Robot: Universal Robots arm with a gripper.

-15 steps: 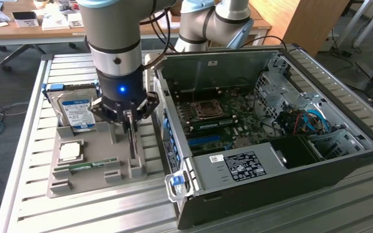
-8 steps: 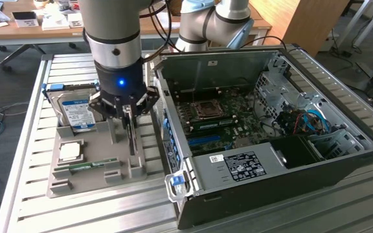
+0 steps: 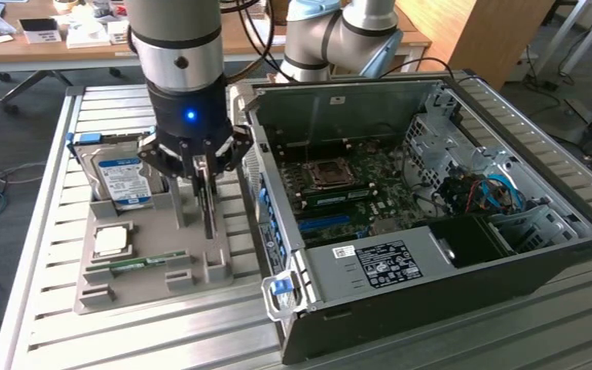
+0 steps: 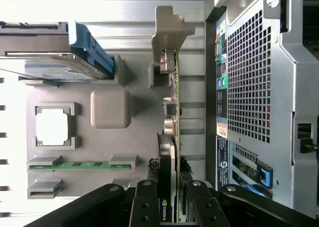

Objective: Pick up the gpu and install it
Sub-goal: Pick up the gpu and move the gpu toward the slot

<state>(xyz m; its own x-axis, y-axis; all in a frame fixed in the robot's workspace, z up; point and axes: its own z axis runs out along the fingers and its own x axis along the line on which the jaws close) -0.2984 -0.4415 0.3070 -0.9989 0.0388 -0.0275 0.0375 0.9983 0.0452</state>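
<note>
1. Claw (image 3: 206,176) partly closed, pinching the gpu (image 3: 207,210) by its upper edge, left-centre of the exterior frame.
2. Gpu hangs on edge above the grey tray (image 3: 142,281), beside the open case (image 3: 461,262).
3. I'd keep lifting straight, no tilt.

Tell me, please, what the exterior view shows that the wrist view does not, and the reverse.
The exterior view adds the arm and the inside of the open case, with its motherboard and power supply. The wrist view adds the case's rear grille and the gpu's metal bracket. Both share the gripper closed on the upright gpu, the tray, the hard drive, the memory stick and the processor.
</note>
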